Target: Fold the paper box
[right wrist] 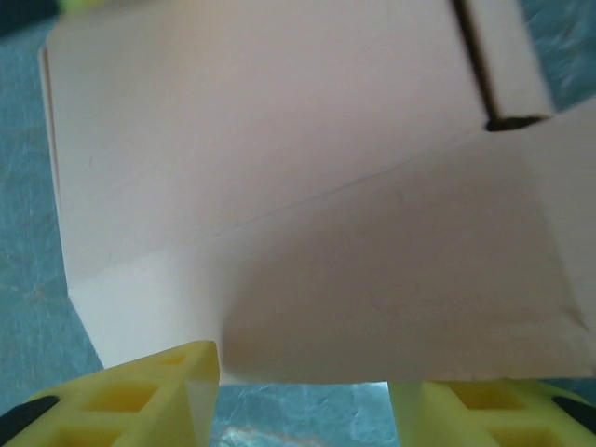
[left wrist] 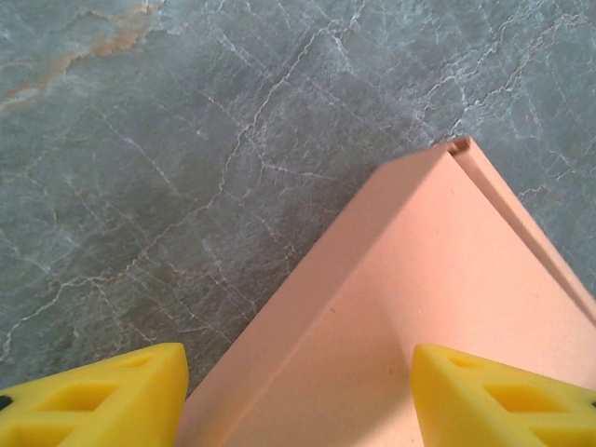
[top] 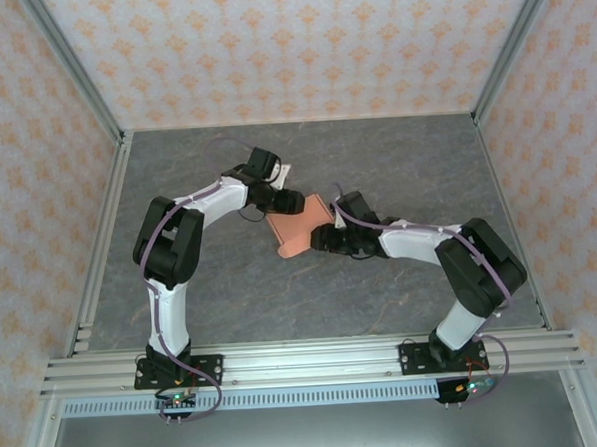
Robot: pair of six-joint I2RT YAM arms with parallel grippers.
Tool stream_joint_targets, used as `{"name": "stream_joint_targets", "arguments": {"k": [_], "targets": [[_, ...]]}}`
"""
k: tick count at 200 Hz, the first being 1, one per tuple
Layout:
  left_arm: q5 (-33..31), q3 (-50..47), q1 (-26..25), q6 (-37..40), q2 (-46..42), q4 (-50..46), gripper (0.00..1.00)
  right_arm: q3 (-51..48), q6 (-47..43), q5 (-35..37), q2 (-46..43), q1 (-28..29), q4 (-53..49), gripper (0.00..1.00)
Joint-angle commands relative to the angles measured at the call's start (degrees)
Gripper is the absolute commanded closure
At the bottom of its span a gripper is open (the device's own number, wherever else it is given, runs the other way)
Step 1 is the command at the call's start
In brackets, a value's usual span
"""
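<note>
In the middle of the grey marbled table [top: 406,168], between my two arms, lies the salmon-orange paper box [top: 299,226], a flattish piece turned at an angle to the table's edges. From the overhead camera I see the left gripper [top: 280,201] at the box's far left edge and the right gripper [top: 325,238] at its near right edge, so the two face each other across it. Through the left wrist camera, the left gripper [left wrist: 298,396] has its jaws spread. One yellow finger [left wrist: 102,396] is over bare table just beside the box's folded-up side wall, and the other is over the flat top panel of the box [left wrist: 419,279]. A corner of the box points away from the camera, with a narrow flap running along its right edge. I cannot tell whether either finger touches the card. Through the right wrist camera, the right gripper [right wrist: 303,400] is spread as well, its yellow fingertips [right wrist: 140,391] apart at the edge of the box's [right wrist: 279,168] nearest flap, which lies in shadow. A strip of table shows between them, under that edge. A faint crease crosses the panel, and a dark slit cuts in at the upper right. This gripper pinches nothing that I can see.
</note>
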Motion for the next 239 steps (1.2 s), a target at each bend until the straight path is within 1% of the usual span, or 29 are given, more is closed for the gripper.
{"name": "stream_joint_targets", "arguments": {"k": [1, 32, 61, 90, 136, 149, 164, 201, 212, 239], "targets": [[2.5, -3.3, 0.3, -2.3, -2.6, 1.5, 0.35, 2.5, -2.0, -1.7, 1.7, -2.5, 0.1, 0.49], [2.3, -6.2, 0.3, -3.7, -4.1, 2.8, 0.33, 2.1, -2.3, -4.3, 1.6, -5.9, 0.5, 0.47], [3.1, -8.6, 0.3, -4.8, -5.4, 4.1, 0.29, 0.0, -1.1, -6.9, 0.1, -6.4, 2.4, 0.43], [2.3, -9.9, 0.4, -4.8, -6.4, 4.1, 0.27, -4.3, 4.3, -10.4, -0.9, -6.3, 9.5, 0.42], [2.0, -11.7, 0.5, -6.1, -7.1, 5.0, 0.27, -10.2, 11.9, -10.8, -2.4, -6.4, 19.5, 0.47], [1.5, -12.2, 0.6, -6.3, -7.1, 5.2, 0.27, -11.7, 13.6, -10.5, -2.8, -6.4, 21.9, 0.49], [1.2, -12.5, 0.5, -6.5, -7.1, 5.2, 0.27, -13.2, 15.5, -10.4, -2.6, -6.3, 25.3, 0.53], [0.3, -13.2, 0.5, -6.5, -9.4, 4.8, 0.3, -14.2, 17.6, -10.5, -0.9, -6.4, 30.5, 0.72], [-0.3, -13.7, 0.6, -6.4, -9.9, 4.3, 0.31, -14.5, 18.3, -10.6, -0.5, -6.3, 32.3, 0.75], [-0.4, -14.5, 0.6, -6.2, -10.6, 3.6, 0.37, -14.7, 19.0, -10.2, -0.1, -6.3, 34.6, 0.79]]}}
